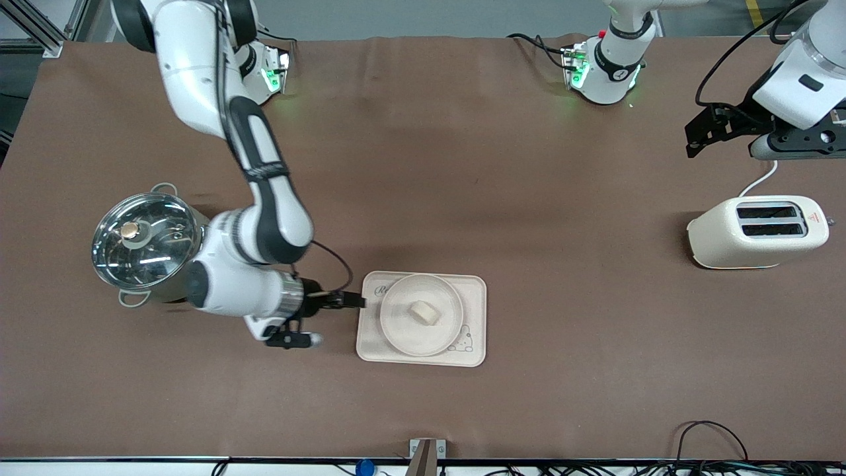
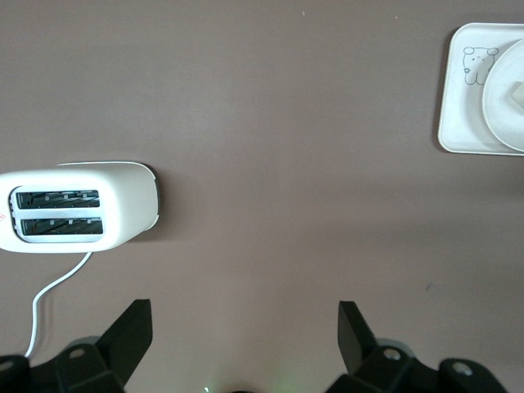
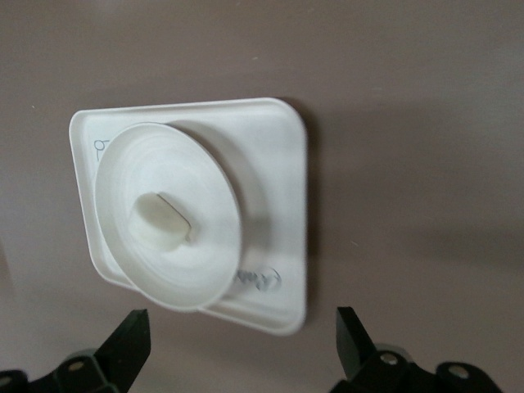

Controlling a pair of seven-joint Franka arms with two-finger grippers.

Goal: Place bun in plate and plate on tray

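The bun (image 1: 423, 312) lies in the middle of the round plate (image 1: 399, 330). The plate sits on the rectangular tray (image 1: 473, 294), near the front-camera side of the table. My right gripper (image 1: 351, 301) is open and empty, low beside the tray's edge toward the right arm's end. Its wrist view shows the bun (image 3: 160, 219), the plate (image 3: 201, 176) and the tray (image 3: 278, 164) just ahead of the open gripper (image 3: 241, 336). My left gripper (image 1: 695, 135) is open and empty, held above the table near the toaster. Its wrist view (image 2: 241, 327) shows the tray (image 2: 458, 123) and the plate (image 2: 501, 110) at the picture's edge.
A steel pot with a glass lid (image 1: 142, 241) stands close beside the right arm's wrist, toward the right arm's end. A cream toaster (image 1: 757, 231) with a white cord stands toward the left arm's end, also seen in the left wrist view (image 2: 82, 209).
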